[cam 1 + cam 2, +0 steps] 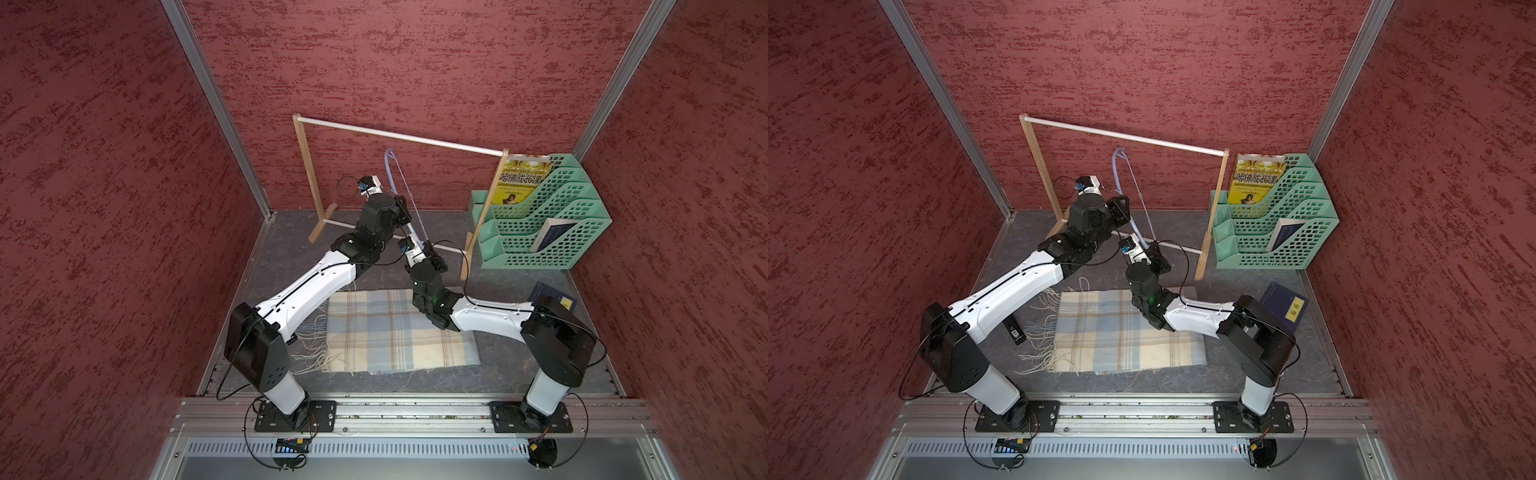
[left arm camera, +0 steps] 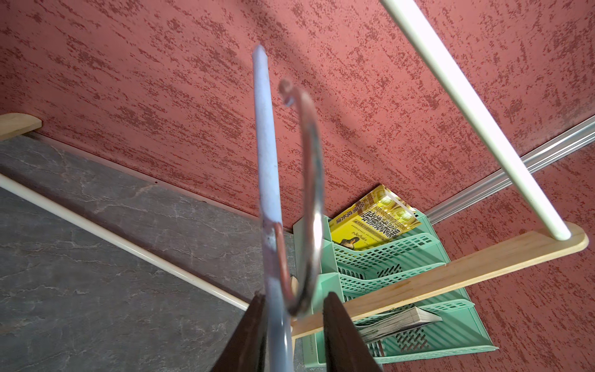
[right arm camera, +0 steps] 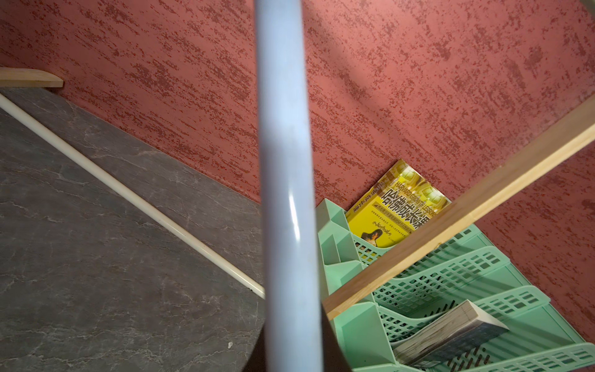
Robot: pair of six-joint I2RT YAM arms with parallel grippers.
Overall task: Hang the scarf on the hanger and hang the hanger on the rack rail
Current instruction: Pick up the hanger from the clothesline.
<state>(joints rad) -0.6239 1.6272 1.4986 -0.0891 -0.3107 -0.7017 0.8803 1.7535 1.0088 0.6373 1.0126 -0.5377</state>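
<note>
Looking down in both top views, the scarf (image 1: 395, 332) (image 1: 1121, 332) lies spread flat on the near half of the table (image 1: 291, 257), fringe toward the left. Neither arm touches it, so the draping itself is not yet under way. Farther back, the hanger (image 1: 389, 170) (image 1: 1116, 172) stands on end in the air near the wooden rack (image 1: 399, 137), below its top rod, with one tip high and the other low. The left gripper (image 1: 405, 216) is at the hanger's middle and the right gripper (image 1: 428, 247) at its low end. The right gripper is probably passing the thin frame to the left one before it is brought to the cloth.

From the left wrist, the dark fingers (image 2: 248, 335) stand narrow on either side of the pale blue bar and the metal hook (image 2: 314, 167). One finger looks to touch the bar, but whether they truly pinch it I cannot tell.

From the right wrist, the blue bar runs straight down into the right gripper, which is clamped tight on it — likely the hold that carries the hanger's weight. A green file tray (image 3: 450, 290) with books stands far right, well apart from the work.
</note>
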